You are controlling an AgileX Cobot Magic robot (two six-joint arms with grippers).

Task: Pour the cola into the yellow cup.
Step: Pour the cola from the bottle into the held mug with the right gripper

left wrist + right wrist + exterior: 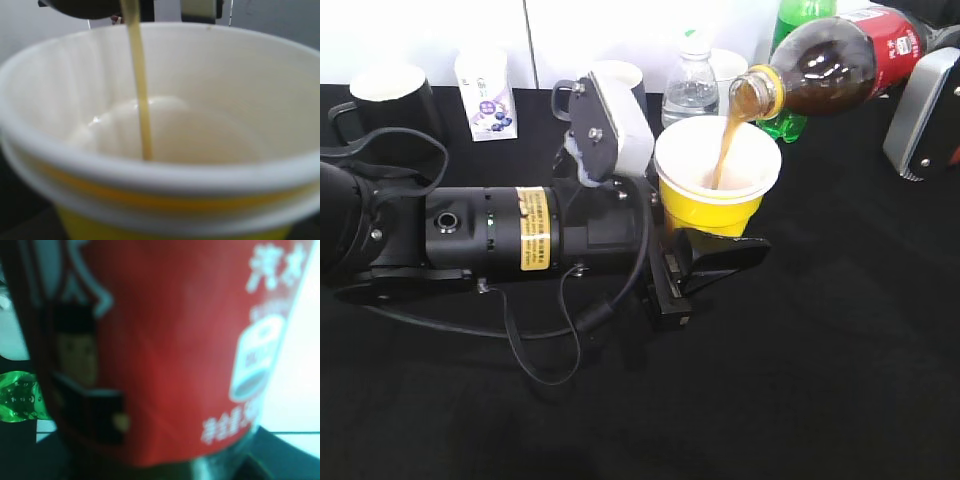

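Observation:
The cola (835, 62) is tipped over, mouth down-left, and a brown stream runs from it into the yellow cup (718, 200). My right gripper holds the bottle at its red label (170, 340); its fingers show only in part in both views. My left gripper (705, 255) is shut on the yellow cup's lower part and holds it above the black table. In the left wrist view the cup's white inside (200, 100) fills the picture, with the stream falling to its bottom. The cup's bottom is pale and wet.
A green soda bottle (800, 15) and a small water bottle (691, 85) stand behind the cup. A black mug (390, 95), a small carton (487, 95) and a grey mug (610, 80) stand along the back. The table (820, 380) is black.

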